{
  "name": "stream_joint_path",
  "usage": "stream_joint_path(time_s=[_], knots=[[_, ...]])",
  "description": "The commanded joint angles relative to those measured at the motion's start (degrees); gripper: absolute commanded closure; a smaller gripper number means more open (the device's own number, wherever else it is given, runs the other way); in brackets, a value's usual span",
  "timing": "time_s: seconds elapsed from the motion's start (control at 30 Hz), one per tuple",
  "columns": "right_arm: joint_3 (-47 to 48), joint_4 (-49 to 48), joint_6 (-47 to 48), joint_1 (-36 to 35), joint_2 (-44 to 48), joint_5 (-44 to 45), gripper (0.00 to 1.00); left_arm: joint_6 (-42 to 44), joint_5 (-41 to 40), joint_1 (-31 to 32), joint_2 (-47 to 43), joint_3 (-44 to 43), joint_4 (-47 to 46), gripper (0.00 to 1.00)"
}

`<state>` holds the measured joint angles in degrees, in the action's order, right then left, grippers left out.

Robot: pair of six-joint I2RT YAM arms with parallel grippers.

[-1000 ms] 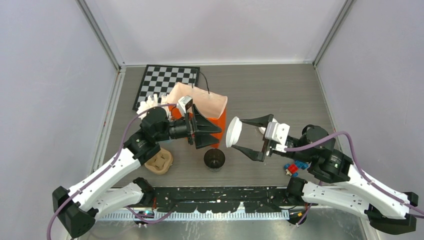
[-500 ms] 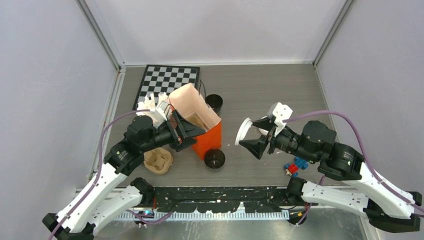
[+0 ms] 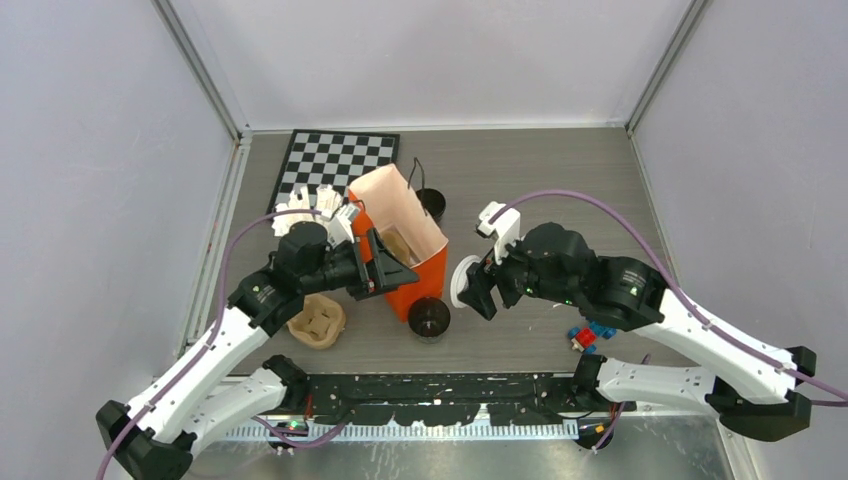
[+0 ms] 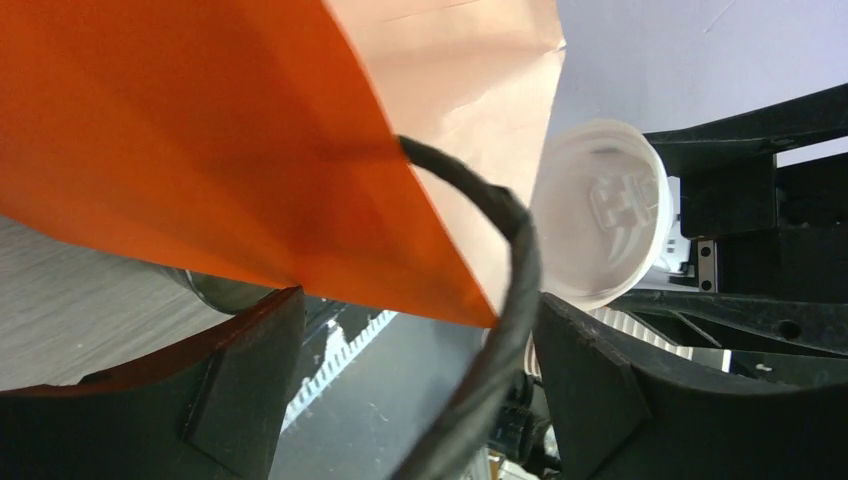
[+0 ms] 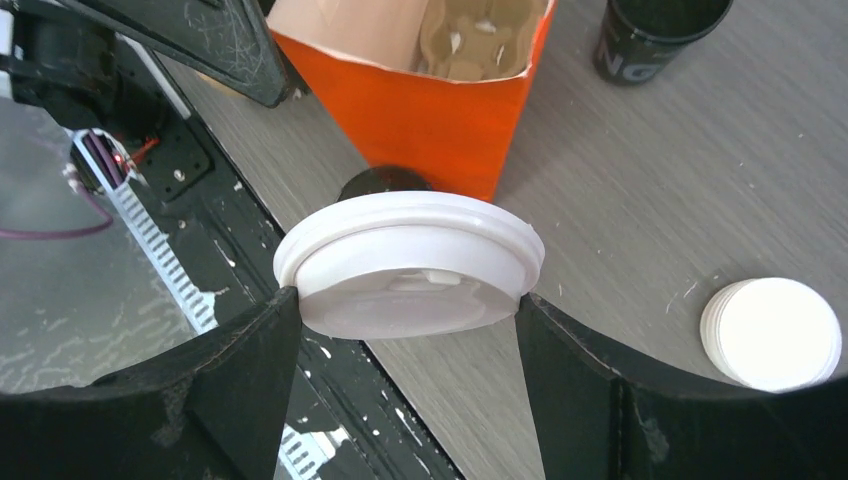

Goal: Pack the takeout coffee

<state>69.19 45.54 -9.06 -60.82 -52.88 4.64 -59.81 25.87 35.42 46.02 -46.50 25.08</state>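
- Grey wood-grain surface (image 3: pixel 560 180), and a checkerboard (image 3: pixel 335 165) lies flat up at its 11 o'clock corner.
- Centre stage is the orange bag (image 3: pixel 425 275), mouth open and pale inside, leaning, with a cardboard carrier (image 5: pixel 480 35) sitting down in it.
- Here are the left fingers (image 4: pixel 240 400), reaching in from the bag's 9 o'clock. They're spread wide, with the bag's orange edge and its dark cord handle (image 4: pixel 510 260) between them and nothing pinched.
- Over at the bag's 3 o'clock, the right fingers (image 5: pixel 600 400) are clamped on a white lid (image 5: pixel 410 265), one on each side of its rim. The lid is tilted and up off the surface.
- A second tan carrier (image 3: pixel 318 320) rests on the surface at the bag's 8 o'clock.
- Now the coffee: the front black cup (image 3: pixel 429 318) stands uncapped at the bag's 6 o'clock, just beside its base. The held lid is near it at 2 o'clock, not on it.
- The rear black cup (image 3: pixel 431 203), also uncapped, stands at the bag's 12 o'clock.
- A loose lid (image 5: pixel 770 332) lies flat on the surface, seen from the right wrist.
- Toy blocks (image 3: pixel 590 335), red and blue, sit at 4 o'clock, under the right arm.
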Motion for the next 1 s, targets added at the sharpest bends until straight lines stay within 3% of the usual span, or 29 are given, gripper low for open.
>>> stream_joint_path(time_s=[0.0,0.1,0.2,0.57,0.97], knots=[[2.8,1.4,-1.4,-0.3,-0.9,-1.0,0.3,5.0,0.8,-0.6,-0.2,0.1,-4.7,0.18],[2.6,2.0,-1.4,-0.4,-1.8,-0.9,0.3,4.2,-0.5,-0.7,-1.1,1.4,-8.2,0.21],[2.5,2.8,-1.7,-0.4,-3.4,-1.6,0.3,6.2,0.0,-0.8,-2.1,1.5,-7.2,0.15],[-0.5,-0.1,-5.2,-0.4,-2.3,1.5,0.3,10.7,1.7,-0.8,-8.5,-0.9,12.3,0.13],[-2.2,1.7,-8.2,-0.4,3.0,4.8,0.3,0.8,0.7,-0.5,-10.4,7.5,11.7,0.26]])
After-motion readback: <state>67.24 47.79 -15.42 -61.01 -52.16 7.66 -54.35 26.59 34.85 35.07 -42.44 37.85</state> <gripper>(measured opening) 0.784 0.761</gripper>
